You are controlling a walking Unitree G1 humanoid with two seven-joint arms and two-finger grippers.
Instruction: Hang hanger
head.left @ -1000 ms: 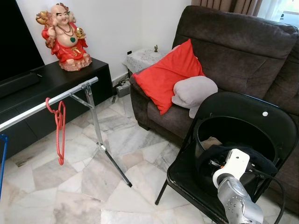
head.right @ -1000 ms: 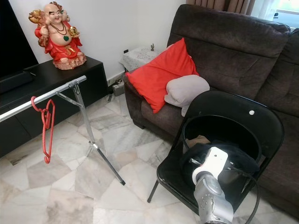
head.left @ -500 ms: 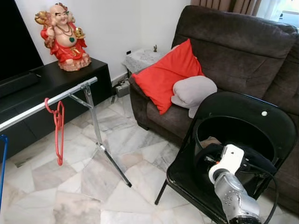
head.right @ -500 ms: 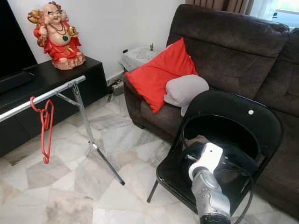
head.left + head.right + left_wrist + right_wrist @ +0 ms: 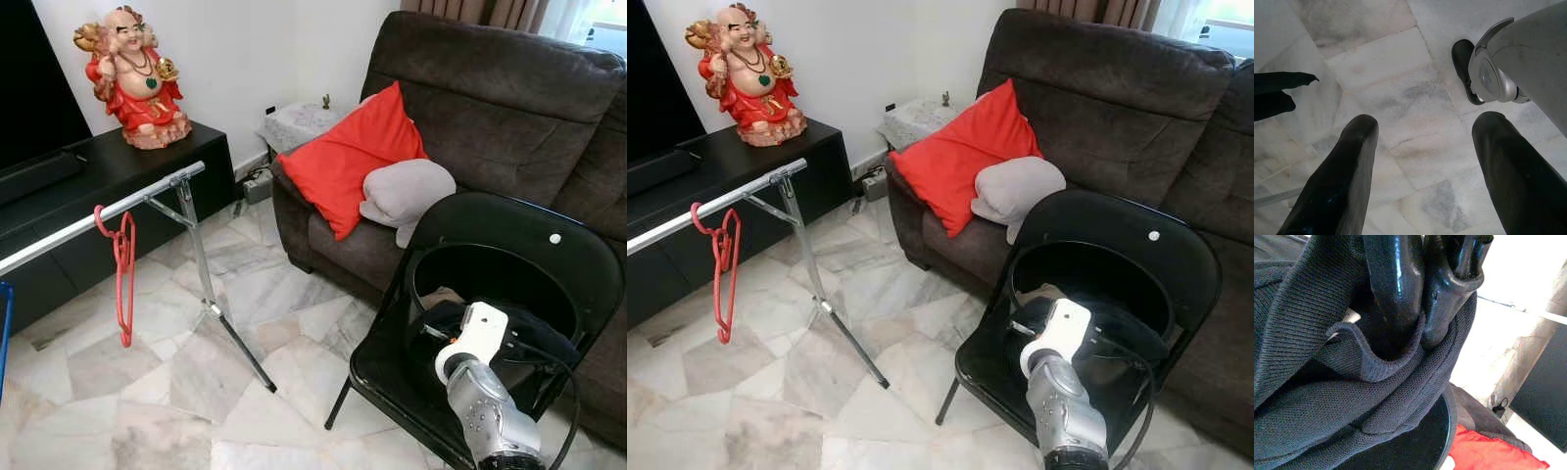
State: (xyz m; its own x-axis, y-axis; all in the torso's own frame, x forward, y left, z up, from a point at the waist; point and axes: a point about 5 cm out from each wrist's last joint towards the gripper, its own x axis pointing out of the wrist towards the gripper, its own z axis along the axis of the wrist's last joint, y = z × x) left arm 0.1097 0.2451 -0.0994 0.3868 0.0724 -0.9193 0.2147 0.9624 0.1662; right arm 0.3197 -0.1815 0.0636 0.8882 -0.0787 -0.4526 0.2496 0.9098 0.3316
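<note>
Since a second ago, your right arm has shifted slightly left over the black folding chair (image 5: 392,364), its white wrist housing now sitting a little higher and further left over the dark garment (image 5: 534,338) on the seat.

From the head cameras you see a marble-tiled floor (image 5: 176,377), a brown sofa (image 5: 509,88) with a red cushion (image 5: 351,162) and a grey pillow (image 5: 407,191), and a black cabinet (image 5: 108,171) carrying a red-robed laughing figurine (image 5: 135,76) against the white wall. A silver rail (image 5: 98,211) on a folding stand crosses the left side; the red hanger (image 5: 123,274) hangs from it by its hook, clear of the floor.

Your left wrist camera looks straight down at the marble: the left gripper (image 5: 1425,161) has its two black fingers spread wide, holding nothing, with a silver leg and black foot of the robot beside them.

Your right wrist camera shows the right gripper (image 5: 1420,293) with fingers pressed together, pinching a fold of the dark knitted garment (image 5: 1327,396), with the red cushion beyond.
</note>
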